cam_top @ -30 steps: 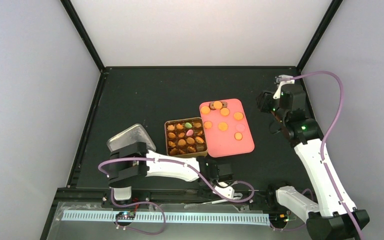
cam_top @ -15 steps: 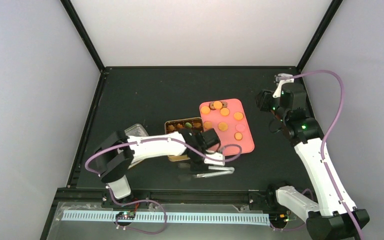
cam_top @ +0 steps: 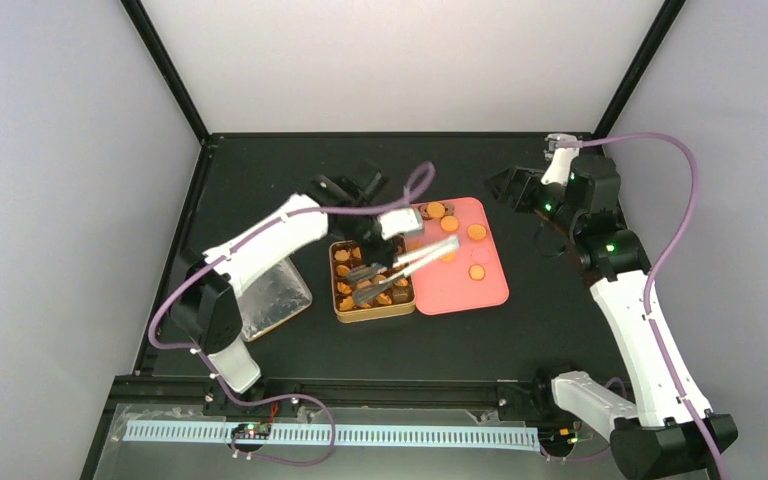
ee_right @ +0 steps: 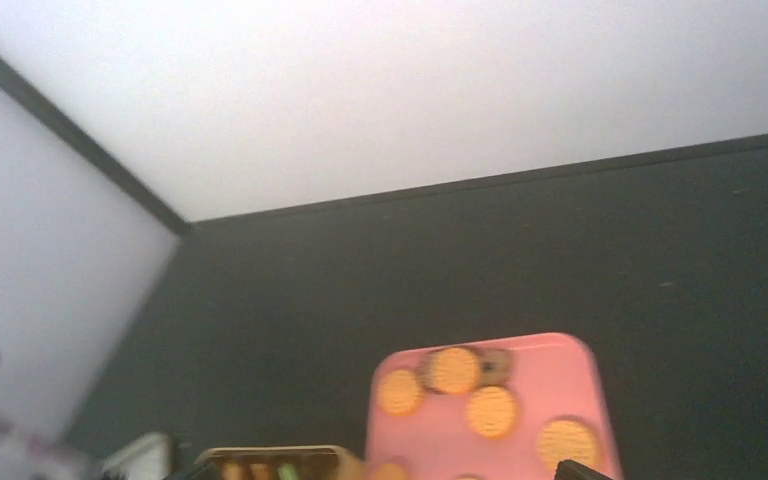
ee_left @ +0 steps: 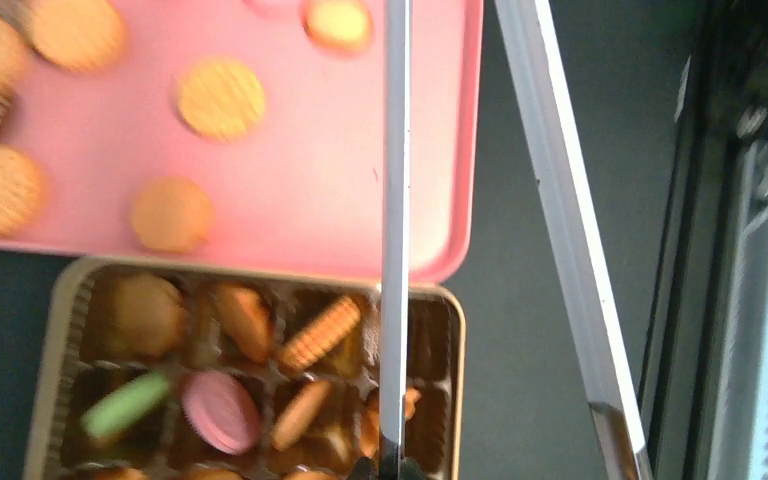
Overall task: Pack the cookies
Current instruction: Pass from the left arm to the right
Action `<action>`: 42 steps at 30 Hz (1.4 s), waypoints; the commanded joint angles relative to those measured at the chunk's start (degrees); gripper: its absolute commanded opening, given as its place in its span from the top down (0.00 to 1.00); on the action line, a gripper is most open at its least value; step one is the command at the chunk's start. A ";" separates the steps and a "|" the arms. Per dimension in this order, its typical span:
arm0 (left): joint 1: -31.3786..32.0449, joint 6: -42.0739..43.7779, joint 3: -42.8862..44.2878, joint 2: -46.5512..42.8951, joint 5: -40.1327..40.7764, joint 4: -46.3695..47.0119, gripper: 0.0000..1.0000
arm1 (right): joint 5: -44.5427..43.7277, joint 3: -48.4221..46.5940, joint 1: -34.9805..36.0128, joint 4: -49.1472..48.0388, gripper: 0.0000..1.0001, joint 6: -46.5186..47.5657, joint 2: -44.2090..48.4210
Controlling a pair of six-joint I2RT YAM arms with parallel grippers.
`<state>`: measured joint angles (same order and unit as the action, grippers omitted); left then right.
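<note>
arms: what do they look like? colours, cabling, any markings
Left arm and right arm match: white link shells, black joints. A purple cable runs along each: left cable, right cable. Green lights glow on the right arm's black housings. No markings legible.

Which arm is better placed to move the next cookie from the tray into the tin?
Probably left. The left tool holds the tongs over the tin and tray, close to the cookies. The right tool is open and empty, off the tray's far corner.
</note>
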<state>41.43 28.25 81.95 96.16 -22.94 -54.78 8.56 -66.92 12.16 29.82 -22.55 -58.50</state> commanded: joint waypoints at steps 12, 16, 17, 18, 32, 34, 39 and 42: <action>-13.66 -22.77 13.67 0.52 -42.67 13.71 0.99 | 45.81 15.47 -2.77 -45.25 0.00 -23.58 1.48; -13.60 -24.94 13.38 0.61 -44.99 16.33 0.98 | 48.99 14.62 -1.59 -48.72 0.02 -25.25 -1.16; -13.53 -24.99 13.30 0.59 -45.44 16.45 0.98 | 49.03 13.64 -1.06 -46.87 0.02 -23.74 -1.77; -13.44 -25.01 13.17 0.53 -45.78 16.49 0.98 | 49.11 12.84 -0.40 -45.59 0.02 -22.63 -2.37; -12.72 -23.97 11.34 0.17 -46.01 16.52 0.98 | 48.26 11.57 7.87 -52.81 0.22 -25.45 -10.34; -12.62 -23.77 10.79 0.17 -45.76 16.44 0.98 | 47.79 11.65 8.41 -54.02 0.26 -25.99 -10.90; -12.39 -23.46 10.41 0.00 -45.88 16.09 0.98 | 46.29 11.21 9.81 -54.18 0.38 -26.83 -13.22; -12.27 -23.11 10.27 -0.09 -45.70 15.48 0.98 | 45.70 11.25 10.86 -55.32 0.43 -27.72 -14.83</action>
<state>28.64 4.12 92.27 96.88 -67.29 -39.64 55.37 -54.33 21.45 -22.09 -48.80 -71.70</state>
